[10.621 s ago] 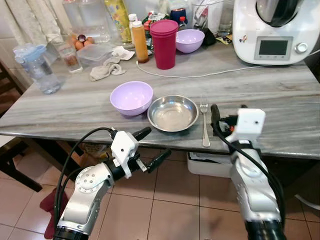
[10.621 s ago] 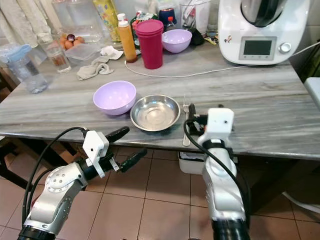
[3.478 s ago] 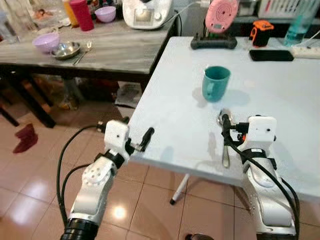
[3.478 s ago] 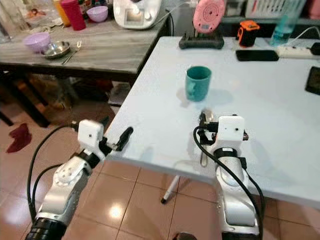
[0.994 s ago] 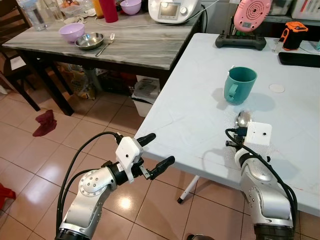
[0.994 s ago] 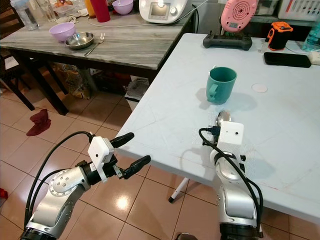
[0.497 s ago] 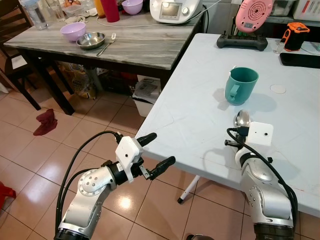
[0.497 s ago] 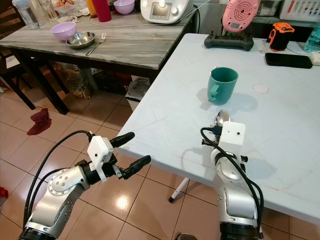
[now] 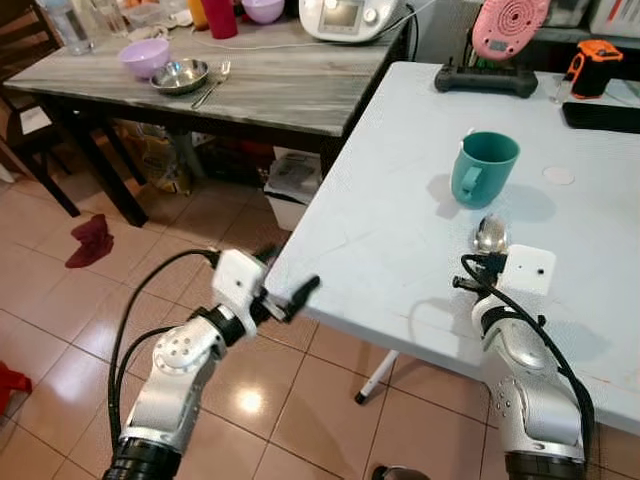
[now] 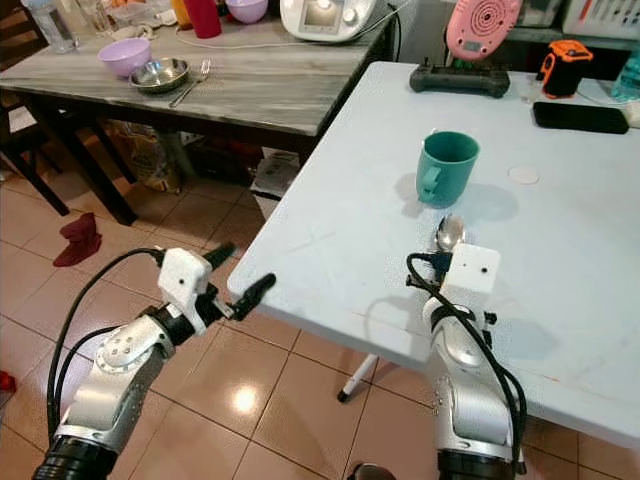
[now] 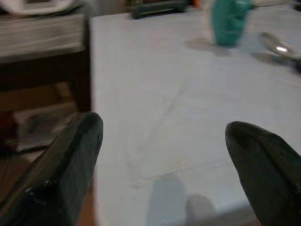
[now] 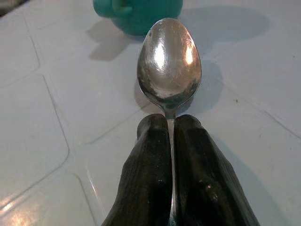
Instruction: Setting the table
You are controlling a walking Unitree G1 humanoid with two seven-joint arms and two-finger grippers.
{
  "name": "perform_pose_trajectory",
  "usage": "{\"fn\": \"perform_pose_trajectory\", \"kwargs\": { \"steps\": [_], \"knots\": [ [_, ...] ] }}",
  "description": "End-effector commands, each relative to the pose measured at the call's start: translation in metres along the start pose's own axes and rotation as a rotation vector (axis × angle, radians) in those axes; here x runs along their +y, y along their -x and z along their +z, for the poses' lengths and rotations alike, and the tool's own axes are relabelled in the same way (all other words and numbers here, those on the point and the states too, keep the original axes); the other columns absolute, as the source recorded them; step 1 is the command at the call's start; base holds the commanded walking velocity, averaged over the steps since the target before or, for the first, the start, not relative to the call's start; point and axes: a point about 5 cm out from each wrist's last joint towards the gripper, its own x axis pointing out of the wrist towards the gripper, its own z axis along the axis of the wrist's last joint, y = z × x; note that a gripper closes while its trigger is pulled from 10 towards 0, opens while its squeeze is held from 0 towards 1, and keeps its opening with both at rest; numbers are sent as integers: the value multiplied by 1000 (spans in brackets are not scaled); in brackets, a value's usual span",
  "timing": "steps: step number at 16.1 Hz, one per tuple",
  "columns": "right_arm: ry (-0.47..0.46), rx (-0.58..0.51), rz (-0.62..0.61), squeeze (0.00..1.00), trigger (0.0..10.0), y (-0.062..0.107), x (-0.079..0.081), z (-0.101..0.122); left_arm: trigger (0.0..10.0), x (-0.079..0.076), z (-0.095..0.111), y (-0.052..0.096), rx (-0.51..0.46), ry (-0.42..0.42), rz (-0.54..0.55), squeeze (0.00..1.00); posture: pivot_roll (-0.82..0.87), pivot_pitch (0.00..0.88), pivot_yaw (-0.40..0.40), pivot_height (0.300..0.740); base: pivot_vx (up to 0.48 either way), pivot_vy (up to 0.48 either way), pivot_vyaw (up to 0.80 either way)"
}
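A steel spoon sticks out forward over the white table, its bowl just short of a teal mug. My right gripper is shut on the spoon's handle, low over the tabletop. The spoon's bowl shows past the white wrist box. My left gripper is open with nothing between its fingers. It hovers at the white table's near left edge, pointing across the top toward the mug.
A grey wooden table at the back left carries a purple bowl, a steel bowl, a fork and a white kitchen machine. A pink device and a phone sit at the white table's far side. A red slipper lies on the tiled floor.
My left gripper has moved over to the white table's edge. The right gripper has moved over from the grey table and closed on the spoon.
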Motion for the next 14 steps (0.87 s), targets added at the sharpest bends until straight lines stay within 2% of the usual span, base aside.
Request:
{"fn": "perform_pose_trajectory", "kwargs": {
  "steps": [1,3,5,11,14],
  "knots": [
    [0,-12,18,0,10000,2,4,1,10000,5,-1,0,8,8,30,0,-216,116,109,740,0,0,0],
    [-4,-19,17,0,10000,1,5,2,10000,5,2,-5,-13,25,55,0,-218,112,108,740,0,0,-238],
    [-4,-32,27,0,10000,1,6,2,10000,4,4,-9,-32,33,72,0,-217,112,109,740,0,272,-569],
    [1,-41,38,0,10000,0,8,2,10000,6,7,-14,-48,41,89,0,-215,111,109,740,0,396,-517],
    [1,-43,40,0,10000,0,9,2,10000,6,8,-15,-56,34,88,0,-216,109,110,740,0,479,0]
  ]
}}
